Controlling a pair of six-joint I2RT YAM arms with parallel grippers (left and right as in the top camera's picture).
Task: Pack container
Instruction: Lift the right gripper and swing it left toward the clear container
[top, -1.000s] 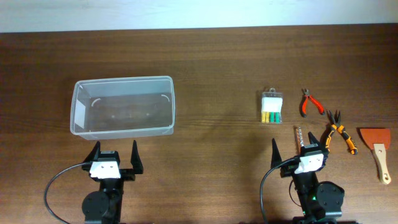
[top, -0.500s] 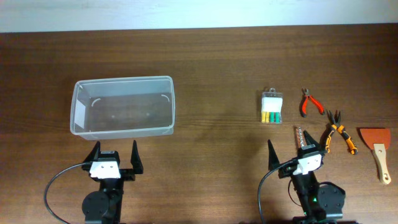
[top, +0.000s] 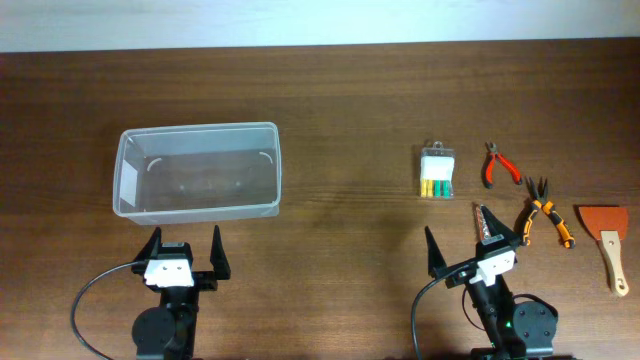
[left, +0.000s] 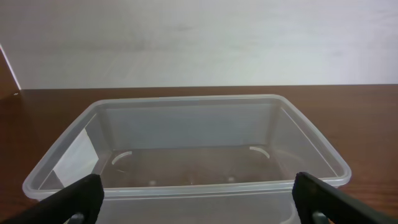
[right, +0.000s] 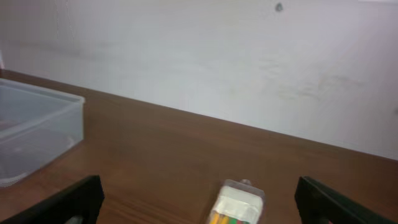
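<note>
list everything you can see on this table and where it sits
table: 1, dark brown wood, under everything
container: 1, clear plastic, left side, nothing inside
small pack: 1, clear with yellow and green pieces, right of centre
small pliers: 1, red handles, right of the small pack
long-nose pliers: 1, orange and black handles, between the small pliers and the scraper
scraper: 1, reddish-brown blade, wooden handle, far right
slim tool: 1, greyish, beside the long-nose pliers, kind unclear
left gripper: 1, black, open, on the near side of the container
right gripper: 1, black, open, by the slim tool
</note>
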